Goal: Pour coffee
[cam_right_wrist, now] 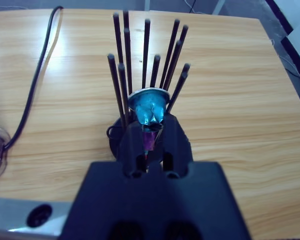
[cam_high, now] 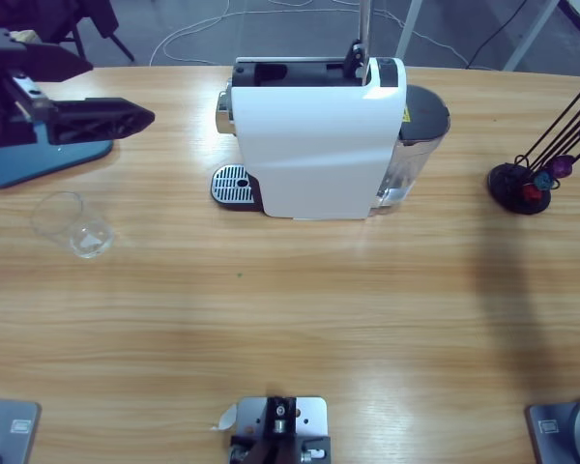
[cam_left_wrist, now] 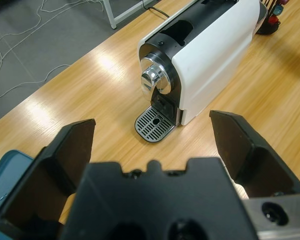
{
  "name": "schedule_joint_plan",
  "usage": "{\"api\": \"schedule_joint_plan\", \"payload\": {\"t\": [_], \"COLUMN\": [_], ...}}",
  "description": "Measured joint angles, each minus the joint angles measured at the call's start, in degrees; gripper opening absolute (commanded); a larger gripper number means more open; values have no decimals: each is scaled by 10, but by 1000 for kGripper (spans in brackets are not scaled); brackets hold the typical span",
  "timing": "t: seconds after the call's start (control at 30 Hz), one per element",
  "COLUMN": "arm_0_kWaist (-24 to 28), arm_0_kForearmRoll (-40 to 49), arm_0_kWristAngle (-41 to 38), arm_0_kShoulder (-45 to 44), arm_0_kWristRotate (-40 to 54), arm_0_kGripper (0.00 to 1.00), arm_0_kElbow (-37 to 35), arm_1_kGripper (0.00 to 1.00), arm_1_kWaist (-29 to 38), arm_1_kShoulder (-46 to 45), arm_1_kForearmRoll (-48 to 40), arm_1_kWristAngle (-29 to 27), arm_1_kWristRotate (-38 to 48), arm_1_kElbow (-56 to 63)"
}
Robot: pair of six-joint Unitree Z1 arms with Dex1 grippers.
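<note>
No readable text, brand or number, coffee machine [cam_high: 314, 145] has a small yellow warning sticker

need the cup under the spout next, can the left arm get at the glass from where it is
Probably yes. The left gripper hangs open above the table, and the clear glass stands upright on bare wood nearby, with nothing between them. The coffee machine stands clear of both.

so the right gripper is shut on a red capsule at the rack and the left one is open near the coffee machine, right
Not quite: the capsule is blue, not red, as the right wrist view shows. The rest holds: the right gripper is shut on it at the rack, and the left gripper is open near the coffee machine.
</note>
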Motion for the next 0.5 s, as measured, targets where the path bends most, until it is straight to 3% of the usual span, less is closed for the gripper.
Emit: {"api": "schedule_joint_plan", "payload": {"t": [0.5], "arm_0_kWaist": [-1], "arm_0_kForearmRoll": [0], "arm_0_kWristAngle": [0], "arm_0_kShoulder": [0], "arm_0_kWristRotate": [-2], "arm_0_kGripper": [1000], "arm_0_kElbow": [0], "arm_1_kGripper": [0], "arm_1_kWaist": [49], "arm_1_kShoulder": [-129], "arm_1_kForearmRoll": [166], "arm_1_kWristAngle": [-29], "arm_1_kWristRotate": [1], "arm_1_kElbow": [-99]}}
